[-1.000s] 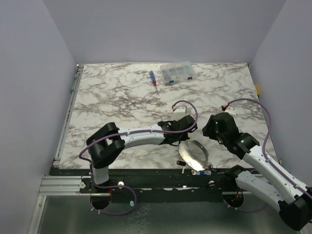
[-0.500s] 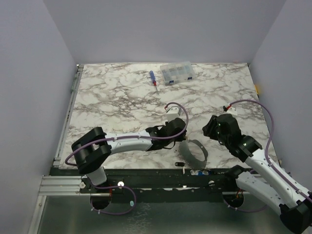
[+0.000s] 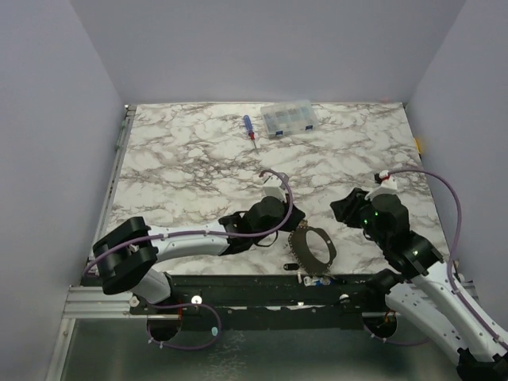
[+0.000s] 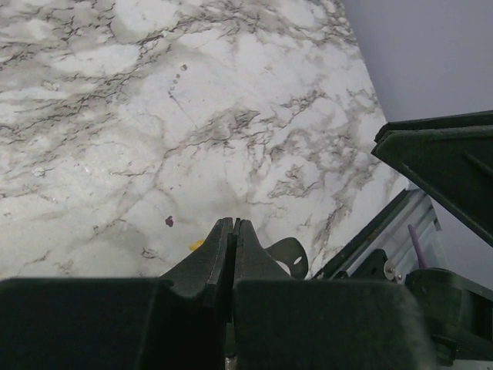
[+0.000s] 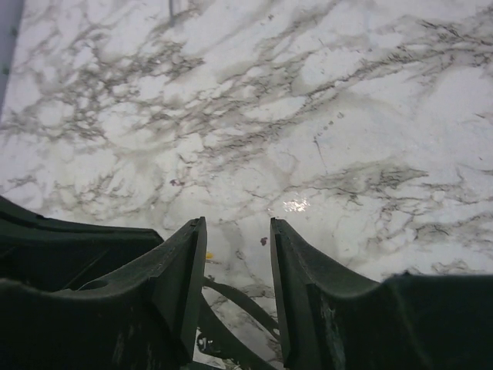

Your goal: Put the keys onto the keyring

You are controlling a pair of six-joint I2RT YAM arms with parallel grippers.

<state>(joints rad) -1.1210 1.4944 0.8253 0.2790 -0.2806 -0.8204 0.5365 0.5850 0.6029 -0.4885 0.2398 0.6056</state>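
Note:
The keyring (image 3: 312, 246), a grey hoop with a studded rim, hangs from my left gripper near the table's front edge. My left gripper (image 3: 290, 228) reaches it from the left and is shut on its near-left rim. In the left wrist view the jaws (image 4: 233, 223) are pressed together, and a piece of the keyring band (image 4: 291, 254) curls out just right of them. A few tiny keys (image 3: 319, 279) hang from the ring over the front edge. My right gripper (image 3: 344, 209) hovers right of the ring, open and empty (image 5: 237, 222), with the keyring band (image 5: 246, 304) below its fingers.
A blue-and-red screwdriver (image 3: 249, 131) and a clear compartment box (image 3: 290, 119) lie at the back. A small yellow speck (image 5: 208, 254) hangs with the ring at my left fingertips. The black front rail (image 3: 238, 286) runs just below the keys. Side walls close in both sides.
My left gripper has risen. The keyring has been lifted higher. My right gripper has shifted slightly right, and its jaws have narrowed a little.

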